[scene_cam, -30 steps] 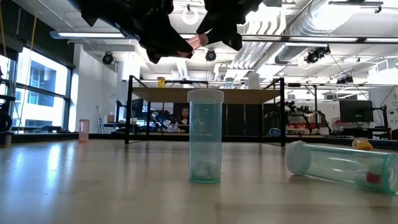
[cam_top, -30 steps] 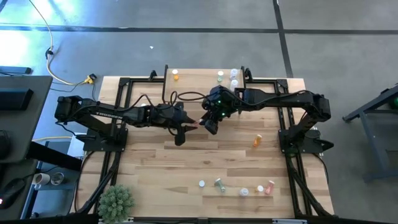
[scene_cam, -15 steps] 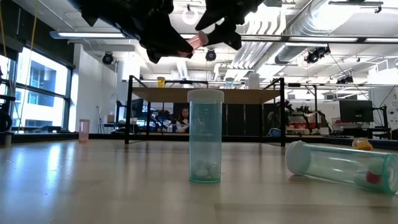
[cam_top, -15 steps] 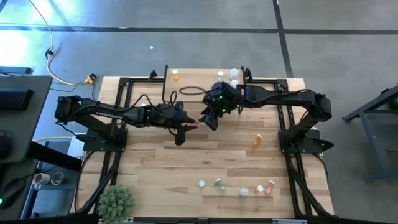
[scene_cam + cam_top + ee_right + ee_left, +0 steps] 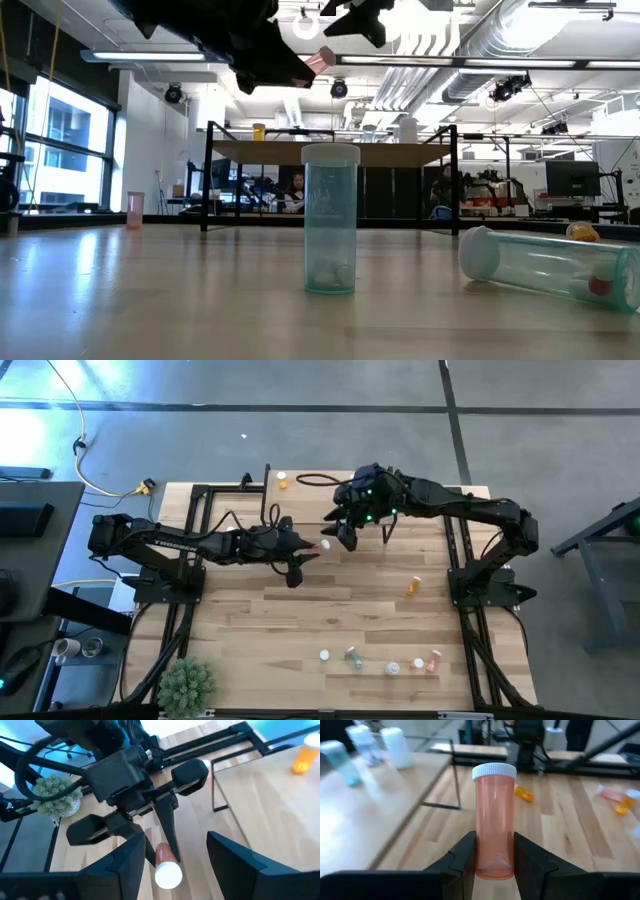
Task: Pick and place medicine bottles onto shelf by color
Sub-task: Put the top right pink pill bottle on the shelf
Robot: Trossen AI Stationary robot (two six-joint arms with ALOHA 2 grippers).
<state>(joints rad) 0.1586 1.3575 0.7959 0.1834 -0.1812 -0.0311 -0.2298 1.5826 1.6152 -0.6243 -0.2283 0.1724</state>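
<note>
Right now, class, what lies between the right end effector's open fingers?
The white cap of the pink bottle, held by the left end effector, seen in the right wrist view between the right end effector fingers.

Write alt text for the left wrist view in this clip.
The left hand grips an upright pink bottle with a white cap near its base. Beyond it lie the wooden table, the shelf with blurred bottles, and an orange bottle on its side.
</note>
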